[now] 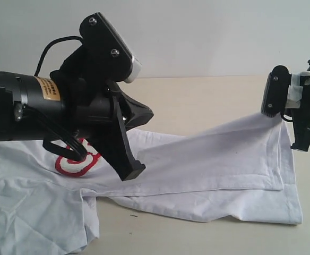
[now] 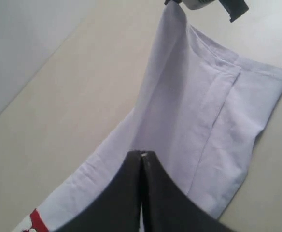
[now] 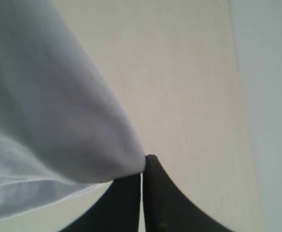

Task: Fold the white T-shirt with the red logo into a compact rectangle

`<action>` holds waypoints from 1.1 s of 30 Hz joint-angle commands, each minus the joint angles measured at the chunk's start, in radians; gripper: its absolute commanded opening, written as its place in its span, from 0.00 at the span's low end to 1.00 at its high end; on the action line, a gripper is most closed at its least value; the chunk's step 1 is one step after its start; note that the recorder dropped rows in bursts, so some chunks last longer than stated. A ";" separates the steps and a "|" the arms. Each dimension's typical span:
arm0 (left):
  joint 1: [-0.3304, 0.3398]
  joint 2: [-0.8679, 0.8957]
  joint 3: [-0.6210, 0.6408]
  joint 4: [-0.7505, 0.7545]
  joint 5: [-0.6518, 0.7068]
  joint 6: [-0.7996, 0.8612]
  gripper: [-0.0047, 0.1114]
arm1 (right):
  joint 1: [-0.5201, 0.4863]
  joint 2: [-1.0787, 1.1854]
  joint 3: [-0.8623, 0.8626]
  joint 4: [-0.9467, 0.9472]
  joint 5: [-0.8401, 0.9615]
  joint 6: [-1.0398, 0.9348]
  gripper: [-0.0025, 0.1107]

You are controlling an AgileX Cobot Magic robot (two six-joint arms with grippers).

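Shows the right gripper (image 3: 143,162) with both fingers pressed together, nipping a corner of the white T-shirt (image 1: 213,159) at the very tips. Holds that corner lifted clear of the pale table (image 1: 208,101), with cloth falling away from the tips in a smooth slope toward the other arm. Leaves the hem end of the shirt lying flat on the table directly beneath the claw, with a stitched hem along its edge.

Shows the left gripper (image 2: 141,153) likewise closed, fingers meeting along a thin line. Holds nothing at the tips, which hover well above the shirt. Stretches a folded-over layer from the right claw down to the table, high at the right one, well below the left. Looms large in the exterior view, close to the lens, with its black body hiding part of the chest.

Catches the red logo (image 1: 78,162) just under and behind the left claw, only a rounded red outline peeking out past the finger. Catches a sliver of red again at the edge of the left wrist view, back beside the finger. Finds a sleeve and the rumpled upper body spread on the table below the left claw, on the side away from the right one. Backs everything with a plain light wall (image 1: 197,37) beyond the table.
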 commanded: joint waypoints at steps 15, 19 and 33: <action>0.002 -0.002 0.016 0.001 0.062 -0.002 0.04 | -0.053 0.015 -0.079 0.398 0.203 0.485 0.27; 0.002 -0.002 0.016 -0.005 0.099 -0.004 0.04 | -0.065 0.081 -0.202 0.382 0.592 0.545 0.33; 0.002 -0.084 0.131 -0.032 0.022 -0.004 0.04 | -0.063 0.192 -0.160 0.400 0.415 0.529 0.45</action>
